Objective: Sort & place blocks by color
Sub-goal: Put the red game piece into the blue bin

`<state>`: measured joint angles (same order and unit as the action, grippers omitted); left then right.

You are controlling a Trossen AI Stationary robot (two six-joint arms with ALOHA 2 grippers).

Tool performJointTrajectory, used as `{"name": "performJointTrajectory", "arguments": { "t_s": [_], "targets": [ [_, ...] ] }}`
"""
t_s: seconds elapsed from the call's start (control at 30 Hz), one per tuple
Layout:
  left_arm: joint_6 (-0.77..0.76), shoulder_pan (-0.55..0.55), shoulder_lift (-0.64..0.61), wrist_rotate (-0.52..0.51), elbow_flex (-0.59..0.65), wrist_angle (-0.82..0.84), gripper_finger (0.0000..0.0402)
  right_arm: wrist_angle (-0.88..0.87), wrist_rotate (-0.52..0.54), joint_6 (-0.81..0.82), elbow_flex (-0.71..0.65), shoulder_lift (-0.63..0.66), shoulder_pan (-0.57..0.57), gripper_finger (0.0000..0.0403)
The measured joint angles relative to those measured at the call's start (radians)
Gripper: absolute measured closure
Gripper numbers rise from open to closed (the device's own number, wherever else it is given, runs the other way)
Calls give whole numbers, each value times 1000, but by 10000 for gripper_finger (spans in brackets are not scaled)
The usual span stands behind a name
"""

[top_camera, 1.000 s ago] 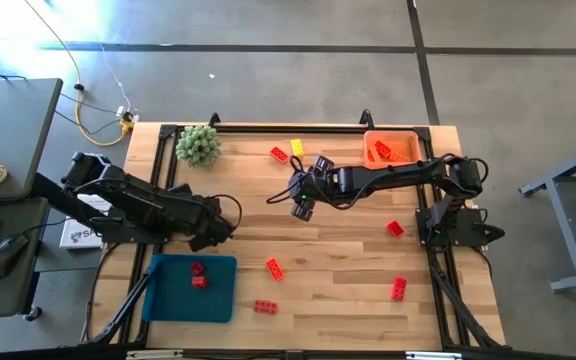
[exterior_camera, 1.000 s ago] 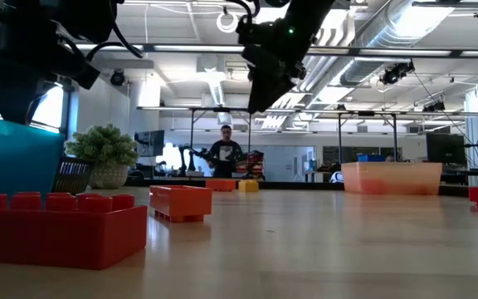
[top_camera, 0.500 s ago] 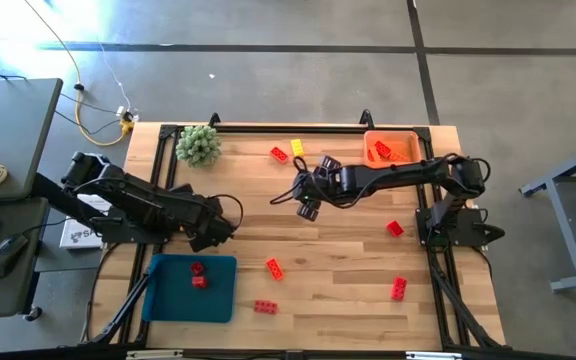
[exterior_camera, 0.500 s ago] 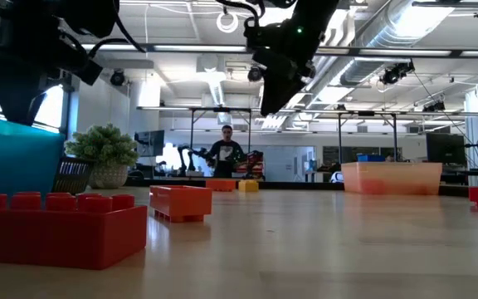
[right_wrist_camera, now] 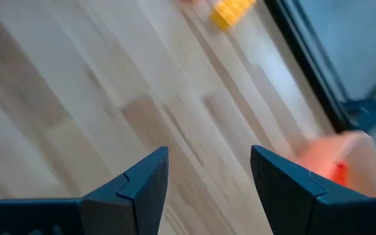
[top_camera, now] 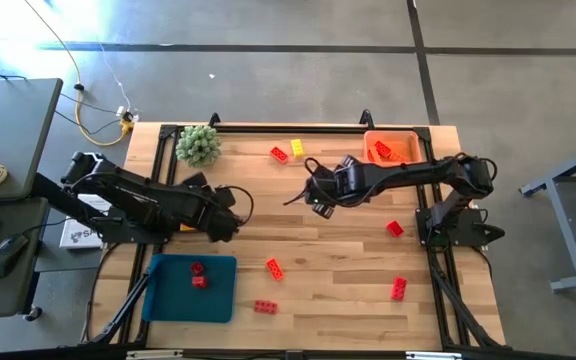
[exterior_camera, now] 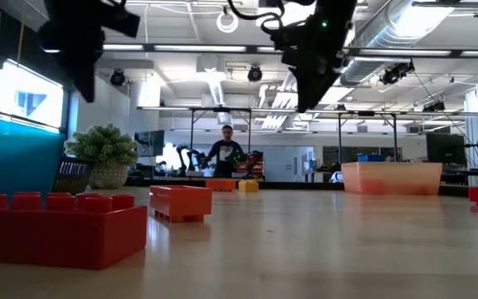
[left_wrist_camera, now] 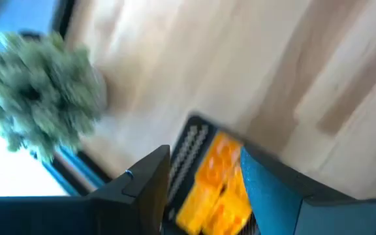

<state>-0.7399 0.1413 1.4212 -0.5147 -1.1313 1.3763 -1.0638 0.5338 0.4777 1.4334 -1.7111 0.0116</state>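
My left gripper (top_camera: 226, 220) hangs over the left middle of the table, beyond the blue tray (top_camera: 168, 300), and is part open and empty. My right gripper (top_camera: 315, 200) is open and empty over the table's middle, above the bare wood (right_wrist_camera: 207, 163). A red brick (top_camera: 279, 153) and a yellow brick (top_camera: 297, 147) lie near the far edge. Red bricks lie at the right (top_camera: 395, 228), near right (top_camera: 399, 288) and near middle (top_camera: 274, 267), (top_camera: 265, 306). Two red bricks (top_camera: 198, 275) lie in the blue tray. Orange bricks (top_camera: 382, 151) lie in the orange tray (top_camera: 408, 135). My left gripper holds nothing between its two fingers (left_wrist_camera: 149, 179). Orange bricks lie in a black basket on the table.
A green spiky plant ball (top_camera: 198, 146) stands at the far left corner; it also shows in the left wrist view (left_wrist_camera: 41, 98). A black frame runs along the table's edges (top_camera: 268, 127). Bare wood lies between the two grippers and the near-middle bricks.
My right gripper has gone toward the table's right edge, staying open and high. My left gripper has gone a little toward the right and far edges, away from the blue tray, and has turned.
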Motion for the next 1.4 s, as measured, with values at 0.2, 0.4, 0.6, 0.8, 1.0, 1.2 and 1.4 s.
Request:
{"name": "performJointTrajectory", "arguments": {
  "t_s": [0.2,0.4,0.6,0.8,1.0,1.2,1.4],
  "targets": [
    [-5,0,0,-148,-65,-61,229,-193,74,145,0,0,32,199],
    [18,-10,0,-182,-93,-105,229,-411,117,299,-1,0,74,199],
    [18,-47,0,-181,-95,-106,229,-501,145,400,-25,10,117,199],
    [27,-70,0,-177,-95,-111,229,-507,105,456,-164,70,129,199],
    [45,-91,0,-170,-95,-125,229,-500,9,594,-355,210,126,199],
    [70,-117,0,-169,-95,-138,229,-386,-139,661,-507,409,127,199],
    [120,-135,0,-127,-95,-182,229,-228,-259,696,-632,592,126,199]
  ]
}}
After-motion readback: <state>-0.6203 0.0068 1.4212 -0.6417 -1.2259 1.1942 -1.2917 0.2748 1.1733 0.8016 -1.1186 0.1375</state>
